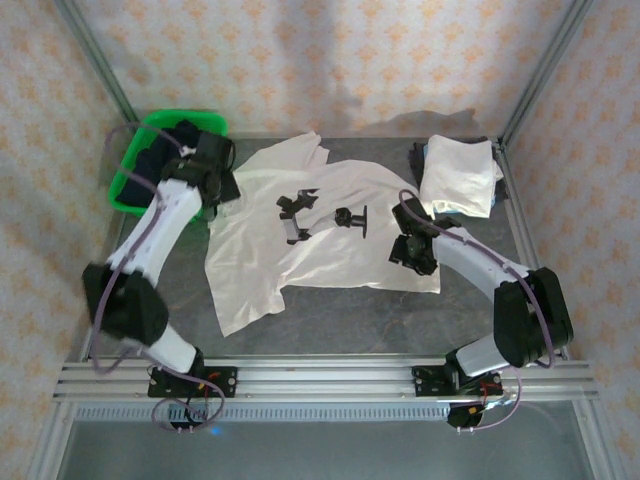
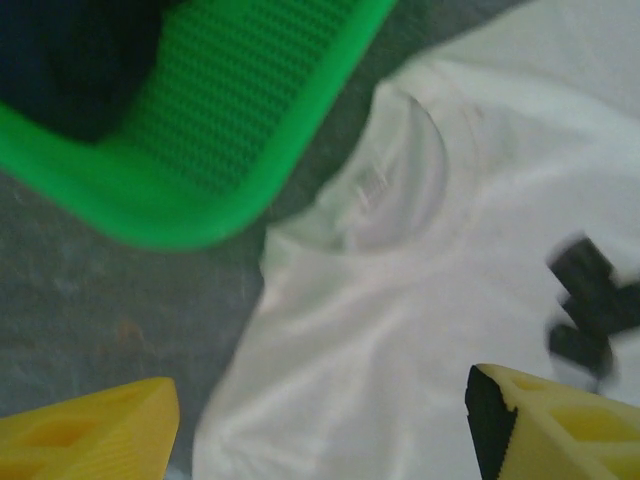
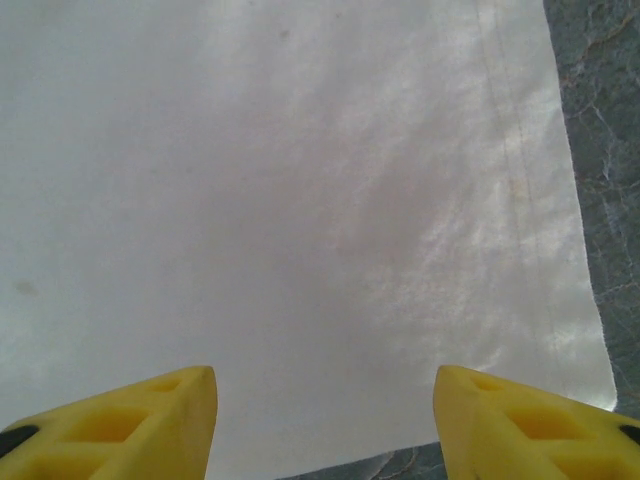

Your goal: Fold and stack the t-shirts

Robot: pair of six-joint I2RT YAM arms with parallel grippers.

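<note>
From above, the t-shirt lay flat mid-tabletop, its collar toward the left edge by the left claw and its hem toward the right edge by the right claw. The left wrist view showed that claw spread and empty, the collar just ahead. The right wrist view showed its claw spread and empty over the hem.

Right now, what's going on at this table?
One white t-shirt lies spread out mid-table, not yet folded. The left hand hovers open near its collar, beside the green basket. The right hand hovers open over the shirt's hem near a corner. A folded white pile sits at the far right.
</note>
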